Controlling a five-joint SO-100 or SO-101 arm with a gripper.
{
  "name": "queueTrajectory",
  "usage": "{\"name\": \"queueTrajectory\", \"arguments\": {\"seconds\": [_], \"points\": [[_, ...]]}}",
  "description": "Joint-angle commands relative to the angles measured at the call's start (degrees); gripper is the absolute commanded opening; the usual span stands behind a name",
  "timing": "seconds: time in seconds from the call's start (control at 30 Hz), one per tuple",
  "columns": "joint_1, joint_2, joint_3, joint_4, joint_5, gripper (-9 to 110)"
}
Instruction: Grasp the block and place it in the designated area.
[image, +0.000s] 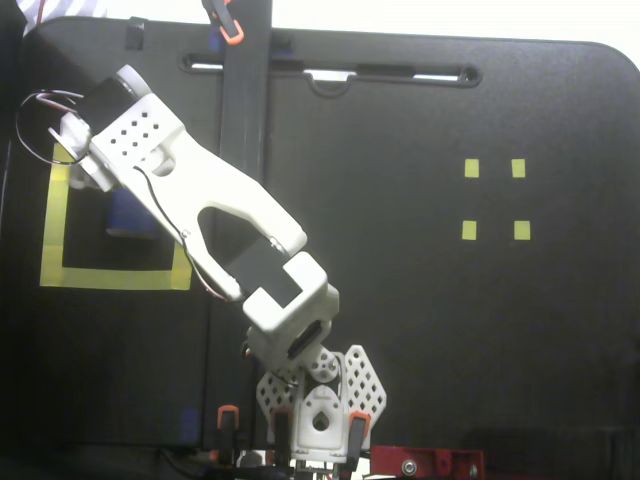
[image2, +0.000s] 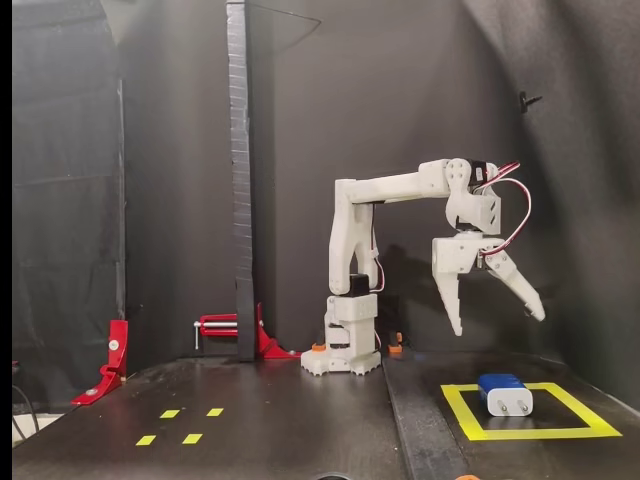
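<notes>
From my side camera, the gripper hangs with fingers spread apart, empty, above the blue block, which lies inside the yellow-taped designated area, seemingly flat.

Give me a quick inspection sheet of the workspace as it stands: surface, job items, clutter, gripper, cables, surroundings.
Surface: black tabletop, with a seam running front to back in both fixed views.
Job's things: the block lies on its side inside the designated area, prongs end toward the camera, clear of the tape.
Clutter: four small yellow tape squares; nothing else loose.
Gripper: the gripper hangs above the block, open, empty, touching nothing.
Cables: red and white wires loop at the wrist, off the table.
Surroundings: black backdrop; a vertical black post held by a red clamp; another red clamp at the left edge.
</notes>
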Motion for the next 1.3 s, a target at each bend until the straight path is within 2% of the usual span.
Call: {"name": "queueTrajectory", "arguments": {"seconds": [0.0,0.27,0.6,0.77,1.13,1.27], "points": [[0.5,2.6,-1.7,-0.4,-0.2,25],[0.6,2.6,-1.7,-0.6,0.1,2],[0.4,2.5,-1.7,-2.2,5.9,0],[0.6,2.4,-1.7,-4.1,15.6,0],[2.0,1.7,-1.6,-4.0,47.5,1],[3.1,1.7,-1.6,-3.4,52.8,1]]}}
